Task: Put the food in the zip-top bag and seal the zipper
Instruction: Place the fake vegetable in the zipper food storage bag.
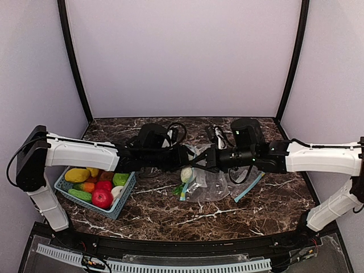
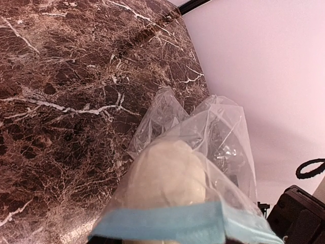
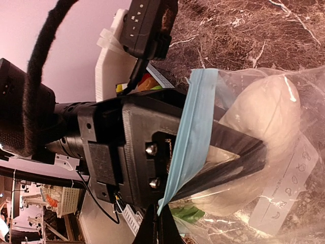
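A clear zip-top bag [image 1: 213, 183] with a blue zipper strip [image 1: 248, 188] lies mid-table. My left gripper [image 1: 190, 168] reaches into its mouth, shut on a cream-white vegetable [image 1: 186, 174] with green leaves. The left wrist view shows that vegetable [image 2: 165, 173] inside the bag [image 2: 218, 127], behind the blue strip [image 2: 167, 223]; my own fingers are hidden there. In the right wrist view a left finger [image 3: 238, 152] presses against the vegetable [image 3: 264, 112]. My right gripper [image 3: 161, 223] is shut on the blue strip [image 3: 195, 117] and holds the mouth up; it also shows in the top view [image 1: 201, 161].
A teal basket [image 1: 122, 208] at the left front holds several more toy foods, among them a red apple [image 1: 102, 198], a yellow piece [image 1: 77, 175] and a green piece [image 1: 120, 179]. The dark marble table [image 1: 170, 213] ends at purple walls at the back and sides.
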Controlling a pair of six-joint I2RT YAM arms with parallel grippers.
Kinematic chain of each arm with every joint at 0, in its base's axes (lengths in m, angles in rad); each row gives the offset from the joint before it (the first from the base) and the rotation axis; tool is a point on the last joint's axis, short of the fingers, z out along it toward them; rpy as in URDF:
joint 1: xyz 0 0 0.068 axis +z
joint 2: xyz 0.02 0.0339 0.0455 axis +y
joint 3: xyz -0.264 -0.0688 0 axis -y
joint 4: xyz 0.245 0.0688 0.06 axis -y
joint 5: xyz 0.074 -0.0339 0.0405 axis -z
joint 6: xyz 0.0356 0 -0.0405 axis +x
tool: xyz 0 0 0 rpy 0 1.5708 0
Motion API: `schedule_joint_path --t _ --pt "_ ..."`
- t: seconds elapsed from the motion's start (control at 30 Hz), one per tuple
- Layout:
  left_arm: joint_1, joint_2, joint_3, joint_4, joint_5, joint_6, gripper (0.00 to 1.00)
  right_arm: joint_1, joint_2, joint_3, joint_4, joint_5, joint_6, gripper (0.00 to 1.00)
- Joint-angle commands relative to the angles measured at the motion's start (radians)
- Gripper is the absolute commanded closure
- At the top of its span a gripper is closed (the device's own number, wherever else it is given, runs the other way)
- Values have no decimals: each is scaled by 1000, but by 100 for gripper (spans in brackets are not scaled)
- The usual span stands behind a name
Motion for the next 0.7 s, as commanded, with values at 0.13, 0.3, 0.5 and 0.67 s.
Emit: schedule_joint_path --t 0.13,0.3,0.5,0.67 --pt "-21 30 -19 111 41 -37 75 9 -31 -36 103 26 58 100" --pt "-22 -20 -73 139 -16 -57 75 6 -51 -78 104 76 87 100" --pt "-22 -39 -73 198 -59 -68 75 6 -65 -111 131 84 119 100" --pt "-22 -38 -54 223 -63 -78 75 6 -63 -127 139 93 128 100"
